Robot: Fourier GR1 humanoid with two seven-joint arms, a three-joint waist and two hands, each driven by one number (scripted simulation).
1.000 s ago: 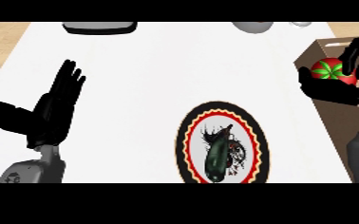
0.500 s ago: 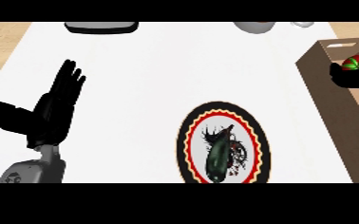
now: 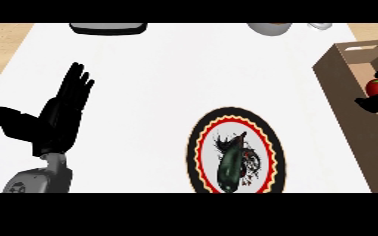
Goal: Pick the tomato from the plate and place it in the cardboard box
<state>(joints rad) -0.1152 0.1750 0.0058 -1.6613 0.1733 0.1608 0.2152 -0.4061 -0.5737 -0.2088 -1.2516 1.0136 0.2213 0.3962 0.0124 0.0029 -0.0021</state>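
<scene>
- right hand (image 3: pixel 365 103): only a black sliver shows at the right edge, inside the cardboard box (image 3: pixel 341 87); can't tell whether the fingers are curled or straight
- tomato (image 3: pixel 373 86): small red patch at the right edge, inside the box, just above the black of the right hand; mostly cut off by the frame, contact with the hand unclear
- left hand (image 3: pixel 60 112): at the left side, fingers straight and held together pointing up, thumb out to the left, holding nothing; resting over the counter (image 3: pixel 170 80)
- grey forearm (image 3: pixel 37 177) comes in from the lower left corner under the left hand
- cardboard box: brown, open top, at the right edge of the counter, only its left wall and part of the inside visible
- plate (image 3: pixel 236 152): round, red and yellow scalloped rim with black border, white centre with a black figure; low centre-right, well apart from both hands, a dark green vegetable lying on it
- dark grey tray-like object (image 3: pixel 108 28) at the top edge, left of centre, partly cut off
- pale grey rounded object (image 3: pixel 269 28) at the top edge right of centre, another small one (image 3: pixel 320 26) just beside it
</scene>
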